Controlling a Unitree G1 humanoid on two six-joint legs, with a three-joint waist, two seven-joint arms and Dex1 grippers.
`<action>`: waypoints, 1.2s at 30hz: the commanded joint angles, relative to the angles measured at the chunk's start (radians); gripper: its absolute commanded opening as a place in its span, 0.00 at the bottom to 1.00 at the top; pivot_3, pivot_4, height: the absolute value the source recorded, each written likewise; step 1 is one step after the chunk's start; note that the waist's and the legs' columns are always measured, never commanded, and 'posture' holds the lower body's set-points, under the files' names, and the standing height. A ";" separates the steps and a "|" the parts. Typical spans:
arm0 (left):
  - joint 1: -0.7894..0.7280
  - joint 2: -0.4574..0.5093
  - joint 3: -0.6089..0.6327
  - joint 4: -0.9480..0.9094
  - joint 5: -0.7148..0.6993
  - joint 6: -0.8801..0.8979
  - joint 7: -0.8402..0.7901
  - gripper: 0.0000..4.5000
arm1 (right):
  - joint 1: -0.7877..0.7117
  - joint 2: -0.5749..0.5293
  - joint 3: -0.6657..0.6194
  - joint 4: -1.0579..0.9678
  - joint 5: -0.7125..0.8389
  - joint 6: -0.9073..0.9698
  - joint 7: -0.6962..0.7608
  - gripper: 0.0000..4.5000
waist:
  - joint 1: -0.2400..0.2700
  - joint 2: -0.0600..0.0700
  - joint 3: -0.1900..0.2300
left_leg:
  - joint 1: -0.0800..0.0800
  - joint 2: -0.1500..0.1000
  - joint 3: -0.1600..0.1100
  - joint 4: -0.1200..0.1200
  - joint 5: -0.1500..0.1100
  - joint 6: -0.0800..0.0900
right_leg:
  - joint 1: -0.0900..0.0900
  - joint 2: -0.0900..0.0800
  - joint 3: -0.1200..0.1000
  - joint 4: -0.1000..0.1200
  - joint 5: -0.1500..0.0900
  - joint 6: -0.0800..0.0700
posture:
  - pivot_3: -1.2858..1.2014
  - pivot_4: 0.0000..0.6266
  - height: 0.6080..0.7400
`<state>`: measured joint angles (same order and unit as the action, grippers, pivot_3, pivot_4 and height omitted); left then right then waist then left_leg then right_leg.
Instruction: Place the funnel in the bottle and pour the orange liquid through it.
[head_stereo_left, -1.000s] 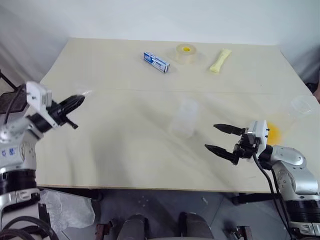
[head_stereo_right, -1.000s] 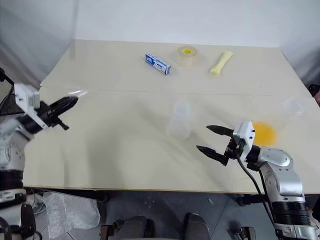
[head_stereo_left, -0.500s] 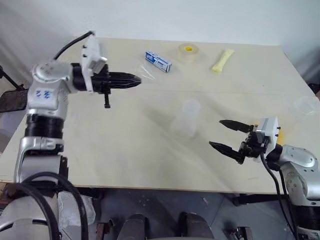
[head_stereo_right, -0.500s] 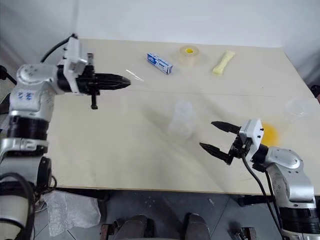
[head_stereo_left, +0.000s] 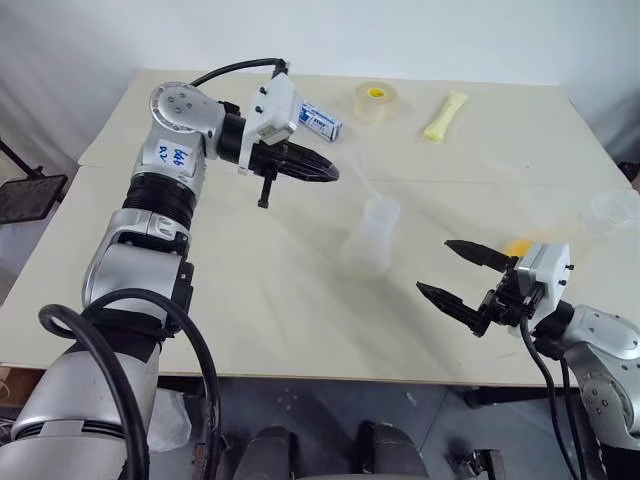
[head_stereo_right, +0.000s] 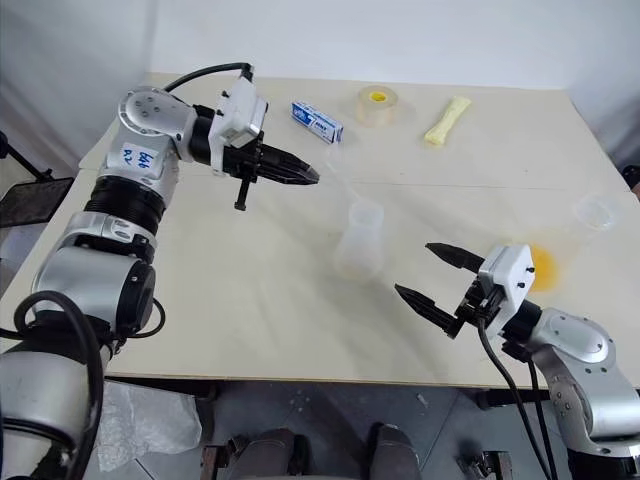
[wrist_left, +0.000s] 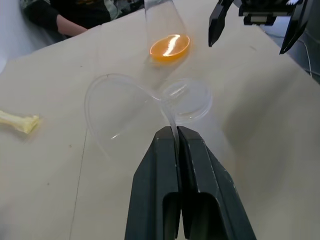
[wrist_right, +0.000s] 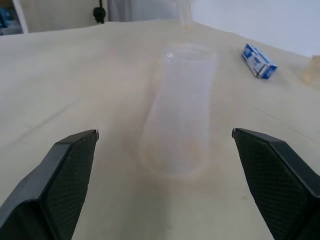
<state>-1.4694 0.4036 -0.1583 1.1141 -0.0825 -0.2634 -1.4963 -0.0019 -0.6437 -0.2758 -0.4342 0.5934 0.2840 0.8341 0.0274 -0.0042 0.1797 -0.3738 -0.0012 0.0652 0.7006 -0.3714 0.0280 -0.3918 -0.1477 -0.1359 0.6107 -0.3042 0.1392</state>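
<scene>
At centre of the pale surface (head_stereo_left: 200, 300), the bottle (head_stereo_left: 368, 236), upright and empty; orange liquid (wrist_left: 170, 47) in a clear vessel at four o'clock. Left pincer (head_stereo_left: 330, 175), clamped on the funnel (wrist_left: 125, 112), level at ten o'clock; right pincer (head_stereo_left: 452, 270), spread wide, level at five o'clock.

Head stereo downward (wrist views close)

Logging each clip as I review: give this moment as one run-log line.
left end effector: shut on funnel, above table | right end effector: open, empty, facing bottle | orange liquid: unpoured
</scene>
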 joint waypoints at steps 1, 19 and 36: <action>-0.062 -0.026 -0.010 0.036 0.046 -0.064 -0.010 0.01 | 0.025 0.016 -0.031 -0.064 0.013 -0.011 -0.036 1.00 | -0.001 0.000 0.000 | 0.000 0.000 0.000 0.000 0.000 0.000 | 0.000 0.000 0.000 0.000 0.000 0.000 | 0.52 0.24 1.00; -0.167 -0.098 -0.090 0.129 0.256 -0.283 0.050 0.01 | 0.060 0.041 -0.015 -0.068 -0.008 -0.048 -0.064 1.00 | -0.001 -0.001 0.000 | 0.000 0.000 0.000 0.000 0.000 0.000 | -0.001 0.000 0.000 0.000 0.000 0.000 | 0.52 0.24 1.00; -0.200 -0.140 -0.066 0.144 0.267 -0.239 0.056 0.92 | 0.096 0.054 -0.029 -0.062 -0.032 -0.085 -0.065 1.00 | 0.000 -0.001 0.000 | 0.000 0.000 0.000 0.000 0.001 0.001 | -0.001 0.000 0.000 0.000 0.000 0.000 | 0.52 0.24 1.00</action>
<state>-1.6312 0.2693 -0.2456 1.2696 0.2015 -0.5093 -1.4470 0.0887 -0.5887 -0.2806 -0.4728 0.5577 0.2206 0.7716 0.0270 -0.0048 0.1800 -0.3740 -0.0015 0.0655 0.7005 -0.3708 0.0290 -0.3925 -0.1481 -0.1357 0.6112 -0.3042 0.1393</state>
